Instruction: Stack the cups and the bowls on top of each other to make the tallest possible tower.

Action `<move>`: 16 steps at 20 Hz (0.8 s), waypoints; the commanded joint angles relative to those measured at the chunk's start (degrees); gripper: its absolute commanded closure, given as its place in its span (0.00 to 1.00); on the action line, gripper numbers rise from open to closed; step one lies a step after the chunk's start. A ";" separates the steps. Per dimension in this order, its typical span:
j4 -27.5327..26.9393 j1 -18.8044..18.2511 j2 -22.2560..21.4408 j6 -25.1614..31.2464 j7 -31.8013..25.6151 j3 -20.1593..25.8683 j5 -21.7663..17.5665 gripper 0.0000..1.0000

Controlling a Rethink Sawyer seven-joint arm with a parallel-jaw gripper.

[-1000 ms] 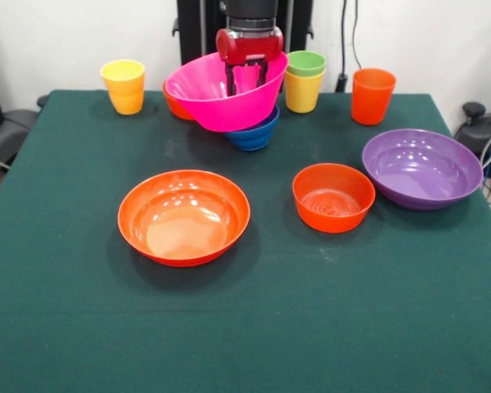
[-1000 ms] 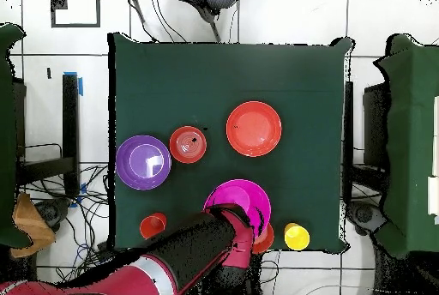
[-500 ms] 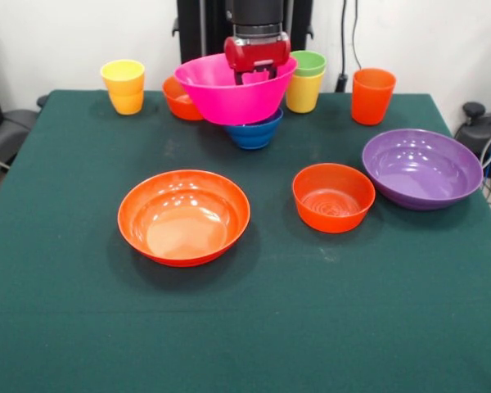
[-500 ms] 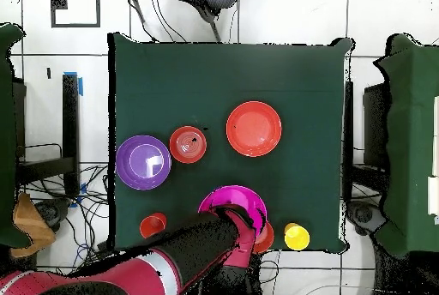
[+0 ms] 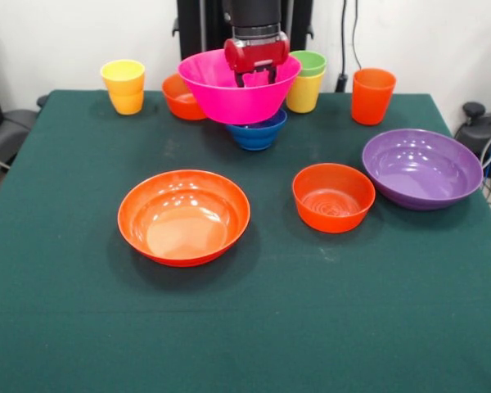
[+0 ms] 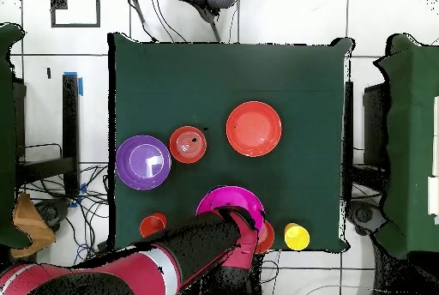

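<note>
End effector point(image 5: 256, 75): clamped on the far rim of the pink bowl point(image 5: 233, 94), one finger inside the rim and one outside.
Pink bowl: upright and close to level, resting at the robot's side of the bench, on the small blue bowl point(image 5: 258, 133).
Other bowls: wide orange bowl point(image 5: 184, 216), small orange bowl point(image 5: 333, 196) and purple bowl point(image 5: 421, 168) sit apart nearer the camera; another small orange bowl point(image 5: 180, 98) sits behind the pink one.
Cups: yellow cup point(image 5: 123, 86) at the far left; a light green cup point(image 5: 308, 63) nested in a yellow one point(image 5: 303, 92); orange cup point(image 5: 371, 95) beside them.
Tower: begun, the pink bowl on the small blue one (nothing rests on the pink bowl).
Step in hand: likely settling the pink bowl onto the small blue bowl.
Doing it well: keep the rim level, clear the cups, set it flat before letting go.
</note>
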 commanded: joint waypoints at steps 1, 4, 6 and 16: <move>-1.80 -0.44 3.07 -1.42 -14.98 5.04 3.64 0.00; -2.04 -0.33 3.34 -1.56 -14.81 4.84 3.74 0.00; -2.08 -0.25 3.48 -1.74 -14.80 4.71 3.94 0.00; -1.50 -0.53 3.00 -3.83 -14.86 4.45 6.16 0.00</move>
